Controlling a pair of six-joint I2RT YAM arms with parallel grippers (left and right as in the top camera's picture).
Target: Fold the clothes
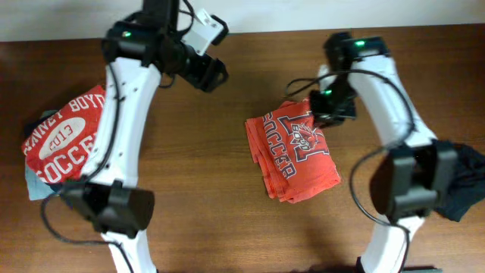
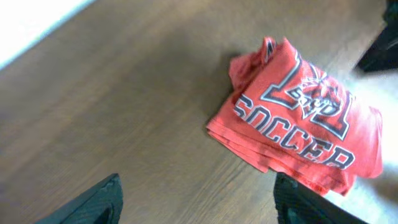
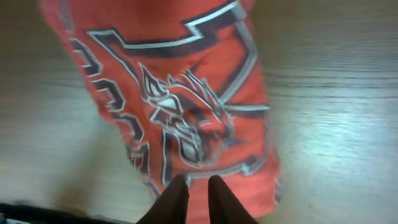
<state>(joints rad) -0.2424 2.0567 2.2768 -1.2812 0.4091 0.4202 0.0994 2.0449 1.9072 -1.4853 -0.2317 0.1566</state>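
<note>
A folded red tee (image 1: 292,155) with "SOCCER" print lies mid-table, also showing at the right of the left wrist view (image 2: 298,118) and filling the right wrist view (image 3: 180,99). My right gripper (image 1: 327,114) hovers at the tee's far right corner. Its fingers stand almost together (image 3: 198,179) over the red cloth with only a slim gap; whether they pinch fabric does not show. The left gripper (image 1: 212,76) hangs open above bare wood, up and left of the tee, its fingertips wide apart (image 2: 198,183). Another red soccer tee (image 1: 64,140) lies at the left edge.
A pale grey-blue piece (image 1: 34,186) pokes out under the left tee. A dark garment (image 1: 464,186) sits bunched at the right edge beside the right arm's base. The brown wooden table (image 1: 204,174) ends at a white wall along the back.
</note>
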